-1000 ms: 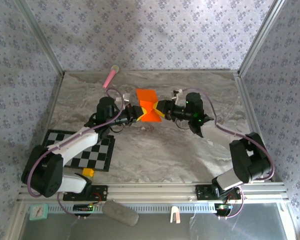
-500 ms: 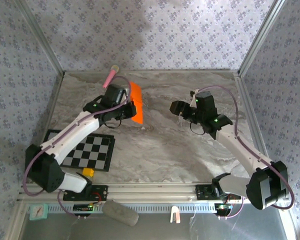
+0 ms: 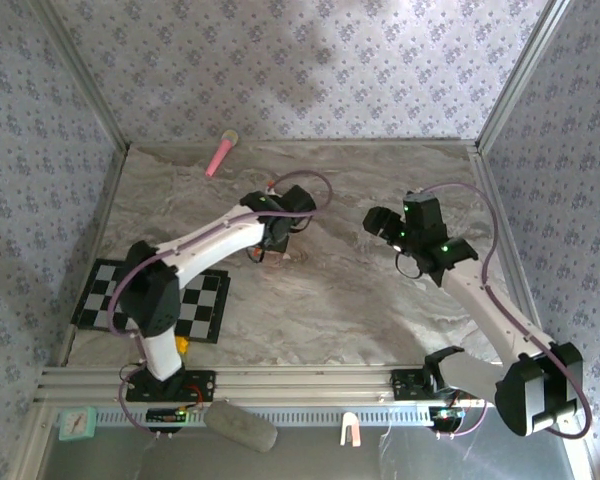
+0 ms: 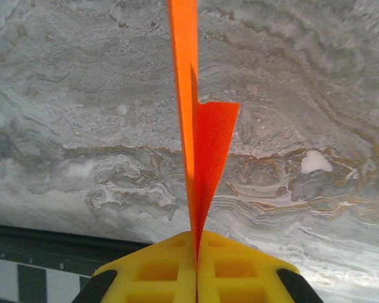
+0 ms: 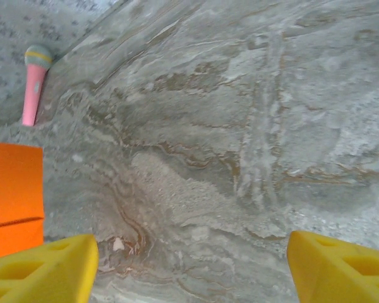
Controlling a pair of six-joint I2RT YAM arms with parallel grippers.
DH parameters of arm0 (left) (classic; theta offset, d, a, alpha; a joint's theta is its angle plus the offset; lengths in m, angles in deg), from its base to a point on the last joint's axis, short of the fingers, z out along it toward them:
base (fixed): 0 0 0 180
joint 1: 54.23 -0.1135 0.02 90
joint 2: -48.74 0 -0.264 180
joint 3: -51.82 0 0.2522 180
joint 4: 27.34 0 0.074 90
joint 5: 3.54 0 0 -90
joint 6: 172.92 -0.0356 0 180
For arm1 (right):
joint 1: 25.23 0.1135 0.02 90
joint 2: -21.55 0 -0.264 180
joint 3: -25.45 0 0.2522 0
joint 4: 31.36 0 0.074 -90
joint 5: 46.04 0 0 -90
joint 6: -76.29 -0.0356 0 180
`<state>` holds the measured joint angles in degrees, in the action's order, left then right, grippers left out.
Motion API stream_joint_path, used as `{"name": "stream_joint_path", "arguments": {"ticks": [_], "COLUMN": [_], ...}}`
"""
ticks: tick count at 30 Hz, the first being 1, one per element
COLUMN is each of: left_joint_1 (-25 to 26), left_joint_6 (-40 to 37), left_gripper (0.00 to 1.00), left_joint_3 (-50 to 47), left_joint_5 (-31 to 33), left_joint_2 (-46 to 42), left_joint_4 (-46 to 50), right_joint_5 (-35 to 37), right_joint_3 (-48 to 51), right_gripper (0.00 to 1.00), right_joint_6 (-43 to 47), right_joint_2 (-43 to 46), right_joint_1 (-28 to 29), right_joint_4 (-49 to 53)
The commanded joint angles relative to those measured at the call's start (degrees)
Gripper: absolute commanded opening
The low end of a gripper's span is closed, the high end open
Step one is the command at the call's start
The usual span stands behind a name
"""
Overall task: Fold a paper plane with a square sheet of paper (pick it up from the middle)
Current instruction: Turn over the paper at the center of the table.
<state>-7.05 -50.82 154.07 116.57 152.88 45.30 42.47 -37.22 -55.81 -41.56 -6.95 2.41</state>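
Fingers (image 4: 151, 274) of the left gripper (image 4: 196, 259) clamp the creased square sheet of paper (image 4: 208, 139) edge-on above the desk (image 4: 82, 95); the right gripper (image 5: 189, 268) has its fingers (image 5: 44, 265) apart. Light and floppy, the sheet likely holds best pinched at the stiffer doubled fold.

No text, label, brand, number or sign can be read on anything in view.
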Motion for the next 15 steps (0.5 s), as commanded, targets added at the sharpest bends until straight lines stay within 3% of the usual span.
{"name": "stream_joint_path", "arguments": {"ticks": [1, 7, 15], "left_joint_1": [2.3, 5.27, 3.94], "left_joint_6": [2.46, 4.85, 5.25], "left_gripper": [0.09, 0.14, 0.32], "left_joint_3": [3.93, 6.83, 1.4], "left_joint_5": [6.7, 3.02, -24.18], "left_joint_2": [5.33, 12.31, 6.73], "left_joint_4": [6.94, 6.53, -8.63], "right_joint_5": [1.43, 0.48, -0.87], "right_joint_3": [1.87, 2.42, 3.56], "right_gripper": [0.8, 0.8, 0.8], "right_joint_6": [-3.0, -2.89, -3.23], "right_joint_2": [2.17, 3.38, 3.22], "right_joint_1": [-1.83, -3.93, -5.01], "right_joint_4": [1.25, 1.45, 0.05]}}
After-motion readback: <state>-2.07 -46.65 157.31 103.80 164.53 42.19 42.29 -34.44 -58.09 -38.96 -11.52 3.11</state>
